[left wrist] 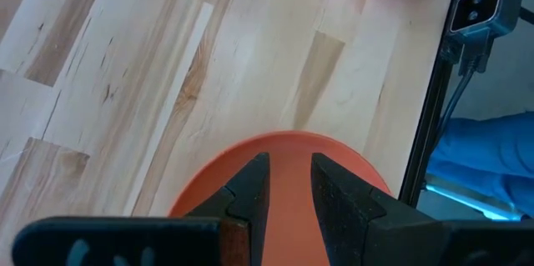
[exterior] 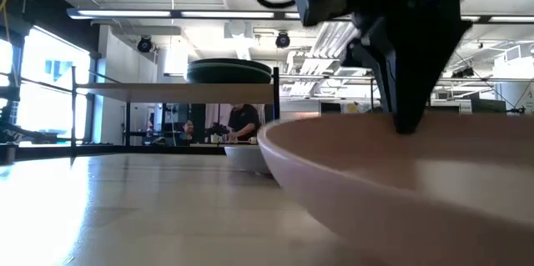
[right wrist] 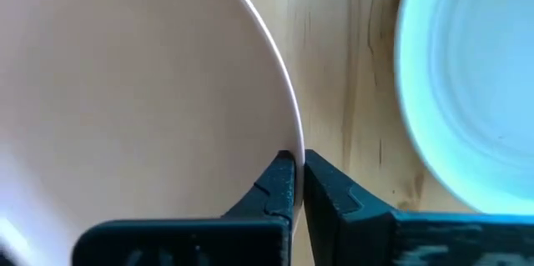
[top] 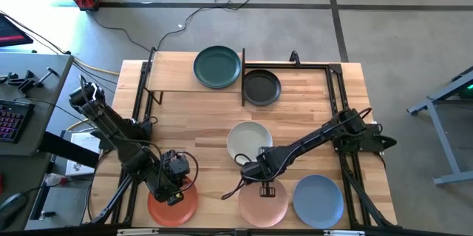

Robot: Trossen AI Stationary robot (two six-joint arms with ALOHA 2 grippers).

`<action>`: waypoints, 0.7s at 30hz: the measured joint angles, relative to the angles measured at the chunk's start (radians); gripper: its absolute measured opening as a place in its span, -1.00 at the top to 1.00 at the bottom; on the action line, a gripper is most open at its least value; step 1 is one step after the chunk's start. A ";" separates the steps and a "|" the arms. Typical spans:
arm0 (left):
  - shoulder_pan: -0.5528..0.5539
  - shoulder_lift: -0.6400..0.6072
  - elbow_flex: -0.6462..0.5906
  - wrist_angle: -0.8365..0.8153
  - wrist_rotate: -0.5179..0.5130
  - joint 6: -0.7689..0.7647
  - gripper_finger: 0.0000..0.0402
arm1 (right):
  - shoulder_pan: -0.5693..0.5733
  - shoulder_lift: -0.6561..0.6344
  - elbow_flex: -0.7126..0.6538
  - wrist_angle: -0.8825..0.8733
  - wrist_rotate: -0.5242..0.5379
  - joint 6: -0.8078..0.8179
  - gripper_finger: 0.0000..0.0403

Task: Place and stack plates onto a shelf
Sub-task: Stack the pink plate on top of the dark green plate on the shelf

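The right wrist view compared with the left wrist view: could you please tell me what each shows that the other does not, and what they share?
Only the right wrist view shows the right gripper shut on the rim of the pink plate, with the white plate beside it. Only the left wrist view shows the left gripper open over the terracotta orange plate, and a small camera at the table's edge. Both show the plank tabletop.
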 joint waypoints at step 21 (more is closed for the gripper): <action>0.180 0.000 0.000 0.000 0.003 -0.025 0.61 | -0.093 0.000 0.441 -0.377 0.150 -0.034 1.00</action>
